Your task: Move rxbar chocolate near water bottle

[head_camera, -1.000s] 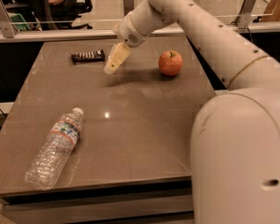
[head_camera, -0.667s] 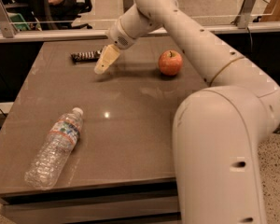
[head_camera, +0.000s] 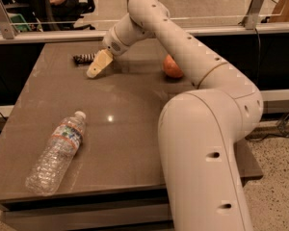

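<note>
The rxbar chocolate [head_camera: 84, 58] lies flat at the far left of the brown table [head_camera: 130, 109], a small dark bar with pale lettering. My gripper [head_camera: 97, 66] hangs just to its right and a little in front, its tan fingers pointing down to the table top close to the bar's right end. The water bottle [head_camera: 57, 151] lies on its side near the front left, white cap towards the back, far from the bar.
An orange-red apple [head_camera: 172, 67] sits at the back right, partly hidden behind my arm [head_camera: 183, 47]. A rail with glass panels [head_camera: 216, 25] runs along the table's far edge. My white base [head_camera: 202, 167] fills the right foreground.
My gripper has moved left and lower, closer to the bar's right end. The bar, the bottle and the apple have not moved.
</note>
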Controlling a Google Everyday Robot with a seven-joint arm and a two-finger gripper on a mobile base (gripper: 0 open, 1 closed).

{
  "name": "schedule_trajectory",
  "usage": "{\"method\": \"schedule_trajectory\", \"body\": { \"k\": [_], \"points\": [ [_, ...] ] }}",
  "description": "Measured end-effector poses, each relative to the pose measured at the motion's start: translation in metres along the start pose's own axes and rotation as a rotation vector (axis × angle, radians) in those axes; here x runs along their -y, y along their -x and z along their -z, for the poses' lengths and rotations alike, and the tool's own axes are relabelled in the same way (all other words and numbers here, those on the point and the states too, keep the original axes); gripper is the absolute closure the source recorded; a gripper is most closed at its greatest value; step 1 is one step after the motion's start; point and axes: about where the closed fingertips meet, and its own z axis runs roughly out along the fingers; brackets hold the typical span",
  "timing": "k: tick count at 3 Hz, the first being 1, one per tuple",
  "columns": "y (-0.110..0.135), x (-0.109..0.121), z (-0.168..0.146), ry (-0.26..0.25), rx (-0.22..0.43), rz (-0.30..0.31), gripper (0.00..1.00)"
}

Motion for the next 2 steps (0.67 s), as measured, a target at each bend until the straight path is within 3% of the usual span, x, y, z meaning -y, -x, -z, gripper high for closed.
{"method": "schedule_trajectory", "body": {
  "k": [2],
  "points": [
    [-0.0010, 0.0094, 0.0011, -0.015, 0.019, -0.045, 0.40]
  ]
}}
